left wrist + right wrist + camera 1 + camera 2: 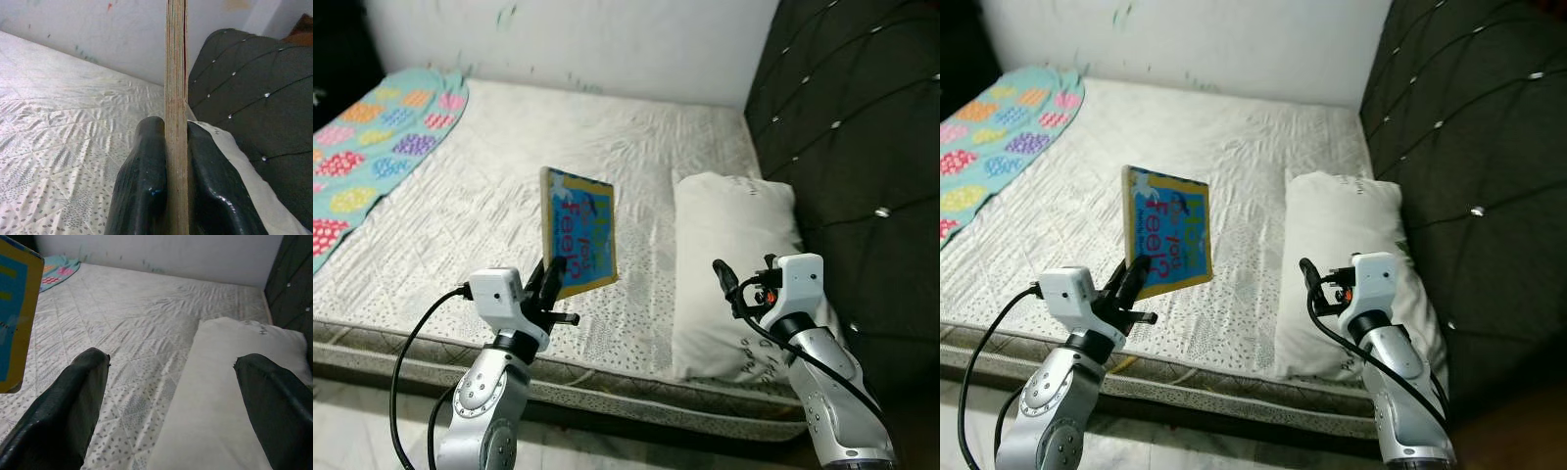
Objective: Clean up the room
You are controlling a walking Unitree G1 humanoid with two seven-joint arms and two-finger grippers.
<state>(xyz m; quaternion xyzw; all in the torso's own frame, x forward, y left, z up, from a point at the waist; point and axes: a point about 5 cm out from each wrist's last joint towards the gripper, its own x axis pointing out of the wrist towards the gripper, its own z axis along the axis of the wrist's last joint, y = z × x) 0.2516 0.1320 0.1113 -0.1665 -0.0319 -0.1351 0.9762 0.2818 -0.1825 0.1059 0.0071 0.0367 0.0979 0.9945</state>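
— One thing is in hand so far: the left gripper has its two fingers closed on the lower edge of a book, one finger on each cover, and holds it upright in the air above the bed's near edge.

— So the book is off the bed?

— Yes, lifted clear, over the white mattress and just beside the pillow, not touching it. I'd call the pick-up done; putting the book away is what remains, and no shelf or box for it is in sight.

— And the right gripper?

— Spread wide with nothing between its fingers. It hangs over the near end of the pillow, which lies along the bed's right edge against the dark headboard.

— What else is left to tidy?

— A blanket with coloured dots lies rumpled at the far left corner of the bed and runs off the left edge. The pillow looks roughly in place. By my judgement the job is early: one item held, not yet stowed, and the blanket untouched.

— Any risk?

— The hold is on a thin edge only, so the book could tilt or slip if the arm swings fast.
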